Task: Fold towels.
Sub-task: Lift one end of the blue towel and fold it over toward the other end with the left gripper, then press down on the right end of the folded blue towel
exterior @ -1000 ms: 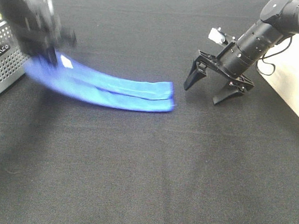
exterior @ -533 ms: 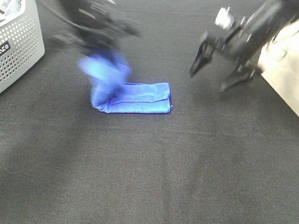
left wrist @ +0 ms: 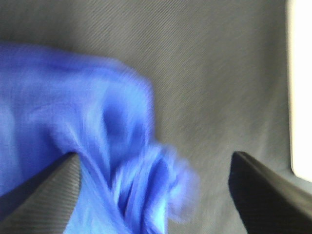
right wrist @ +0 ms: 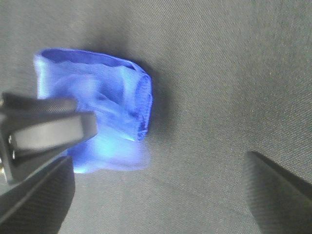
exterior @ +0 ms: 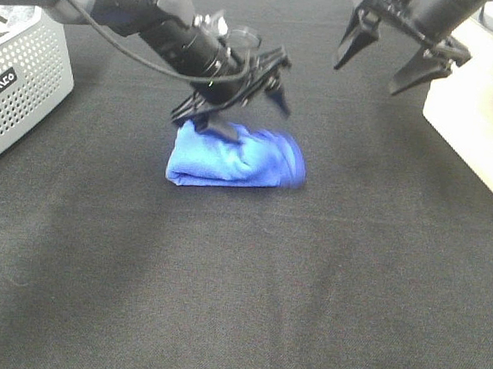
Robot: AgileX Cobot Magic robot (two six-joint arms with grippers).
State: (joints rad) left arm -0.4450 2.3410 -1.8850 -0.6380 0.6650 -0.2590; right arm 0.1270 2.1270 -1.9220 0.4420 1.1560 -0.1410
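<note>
Towel [exterior: 236,156] lying on black table [exterior: 236,304] as compact folded bundle, top layer looking rumpled. Left gripper [exterior: 246,107] hovering just above, jaws standing wide, gripping nothing. Right gripper [exterior: 368,77] hanging apart, splayed. Folding seeming nearly done; flattening probably remaining.

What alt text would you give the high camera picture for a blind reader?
A blue towel, folded into a small bundle, lies on a black table, the left arm leaning over it with jaws open at its top. The right arm hangs behind, jaws spread wide; a grey perforated basket stands at left.
</note>
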